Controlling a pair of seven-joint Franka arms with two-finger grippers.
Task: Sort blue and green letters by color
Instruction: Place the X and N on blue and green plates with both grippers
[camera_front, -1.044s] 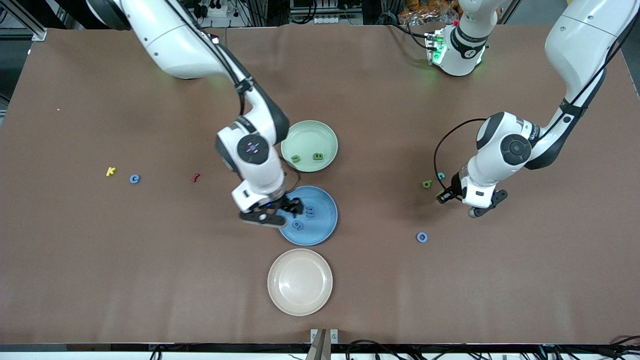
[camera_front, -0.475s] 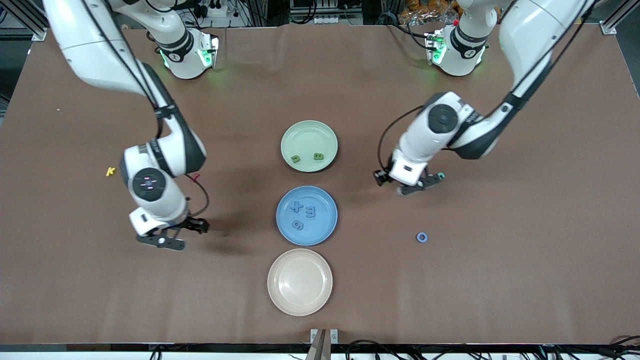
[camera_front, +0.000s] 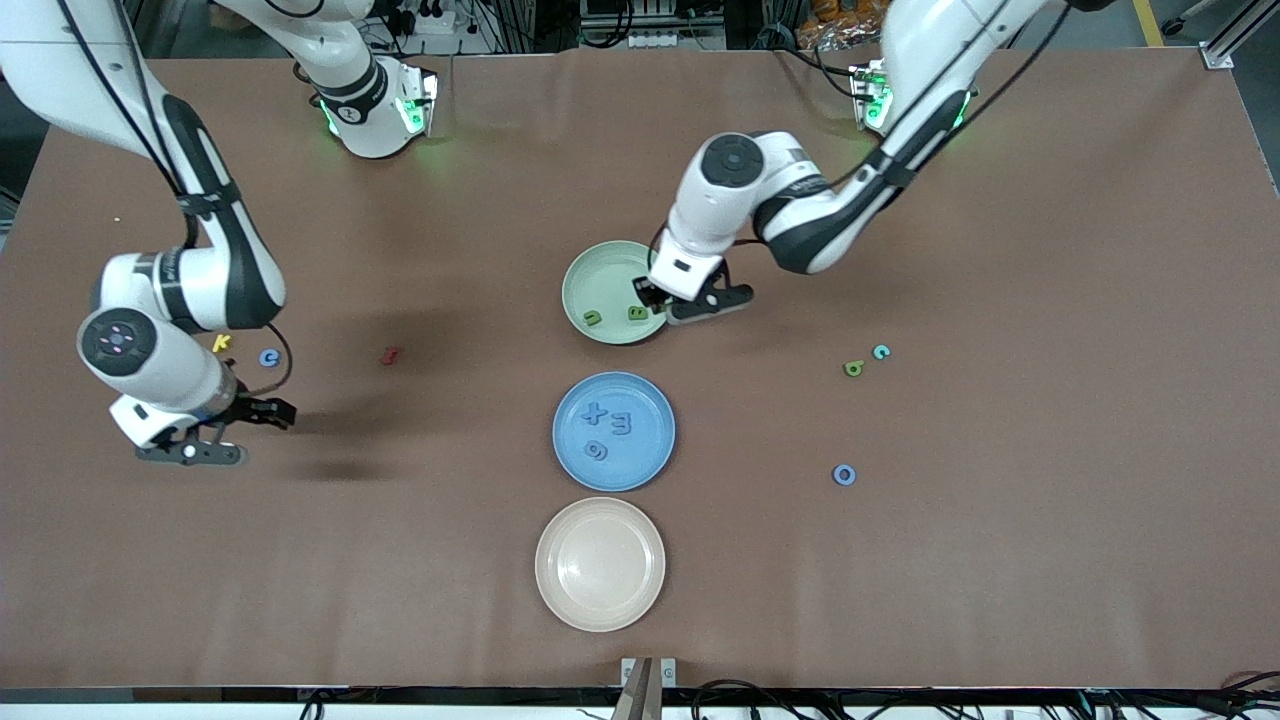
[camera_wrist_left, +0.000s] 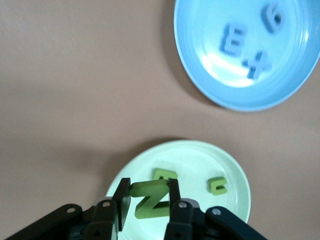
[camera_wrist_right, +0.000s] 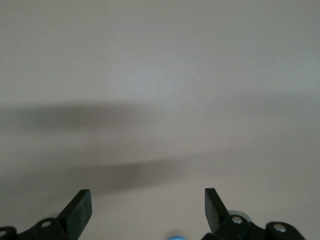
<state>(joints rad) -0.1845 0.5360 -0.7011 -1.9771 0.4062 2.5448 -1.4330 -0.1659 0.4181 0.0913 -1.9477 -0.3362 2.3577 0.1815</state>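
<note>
Left gripper (camera_wrist_left: 147, 207) jaws clamped, right gripper (camera_wrist_right: 147, 210) jaws wide.

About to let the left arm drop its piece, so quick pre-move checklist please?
1. Left tool shut on the green Z: ok.
2. Z colour matches the green plate below it: ok.
3. Left tool over the green plate rather than the table: ok; the wrist view shows plate under the Z, and the front view puts the tool at the rim toward the left arm's end.
4. Drop spot clear of the two green pieces already in the plate: cannot tell.
5. Right tool open, holding nothing, over bare table toward the right arm's end: ok.
6. Sorting finished: not ok; the blue ring lies loose on the table.
</note>
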